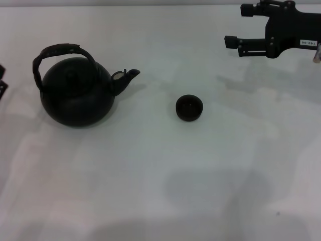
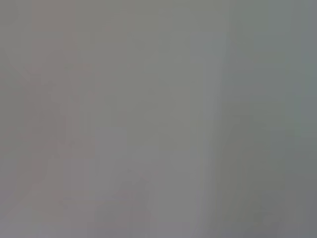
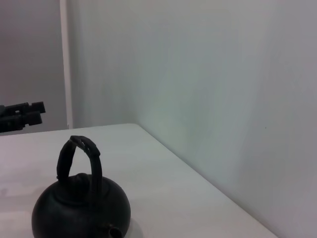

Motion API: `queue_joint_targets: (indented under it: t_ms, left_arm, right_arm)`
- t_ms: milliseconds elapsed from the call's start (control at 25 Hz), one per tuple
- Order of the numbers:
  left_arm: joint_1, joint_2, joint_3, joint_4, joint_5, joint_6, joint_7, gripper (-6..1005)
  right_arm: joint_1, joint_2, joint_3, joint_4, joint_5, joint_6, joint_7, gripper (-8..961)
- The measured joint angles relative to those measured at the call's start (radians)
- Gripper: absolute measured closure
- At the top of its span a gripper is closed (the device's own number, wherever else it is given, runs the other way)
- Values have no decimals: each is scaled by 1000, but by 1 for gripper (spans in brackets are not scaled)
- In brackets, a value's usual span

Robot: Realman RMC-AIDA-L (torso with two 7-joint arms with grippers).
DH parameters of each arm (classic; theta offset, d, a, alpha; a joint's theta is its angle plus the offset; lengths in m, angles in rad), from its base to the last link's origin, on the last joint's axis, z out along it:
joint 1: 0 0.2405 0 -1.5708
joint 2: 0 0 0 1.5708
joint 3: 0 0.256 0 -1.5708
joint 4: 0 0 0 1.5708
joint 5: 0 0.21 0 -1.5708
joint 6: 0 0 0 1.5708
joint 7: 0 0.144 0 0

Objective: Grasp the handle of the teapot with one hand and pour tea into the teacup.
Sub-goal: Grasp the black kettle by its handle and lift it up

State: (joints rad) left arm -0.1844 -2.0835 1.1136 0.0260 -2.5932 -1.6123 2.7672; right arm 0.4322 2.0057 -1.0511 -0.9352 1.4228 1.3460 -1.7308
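The black teapot point(image 1: 75, 95) stands upright on the white table at the left, its pale-mouthed spout point(image 1: 125, 76) pointing toward the teacup. Its rough dark handle point(image 1: 60, 52) arches over the knobbed lid. The tiny dark teacup point(image 1: 189, 108) sits alone near the table's middle, to the right of the spout. My right gripper point(image 1: 241, 26) hovers open at the far right, well away from both, holding nothing. The right wrist view shows the teapot point(image 3: 81, 210) and its handle point(image 3: 79, 156) from the side. Only a sliver of my left gripper point(image 1: 2, 80) shows at the left edge, beside the teapot.
The white table point(image 1: 160, 175) stretches bare toward me in front of teapot and cup. A pale wall point(image 3: 198, 74) rises behind the table's far edge. The left gripper point(image 3: 22, 114) appears far off in the right wrist view. Nothing but a plain grey surface fills the left wrist view.
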Motion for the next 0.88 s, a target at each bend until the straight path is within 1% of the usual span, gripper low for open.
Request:
queue_joint_targets:
  t_ms: [280, 440, 760, 880]
  left_arm:
    - [-42, -2, 0, -25, 56, 44, -2, 175]
    - [-65, -5, -8, -64, 54, 56, 2, 176]
    - [-85, -6, -6, -86, 63, 110, -26, 178]
    - [-108, -3, -2, -93, 80, 138, -52, 178]
  right_arm:
    - [-8, -1, 2, 21, -5, 1, -14, 79]
    - [-13, -2, 3, 27, -5, 2, -19, 79]
    - [-13, 0, 1, 31, 1, 7, -30, 79]
    - [-13, 0, -1, 34, 1, 9, -32, 79]
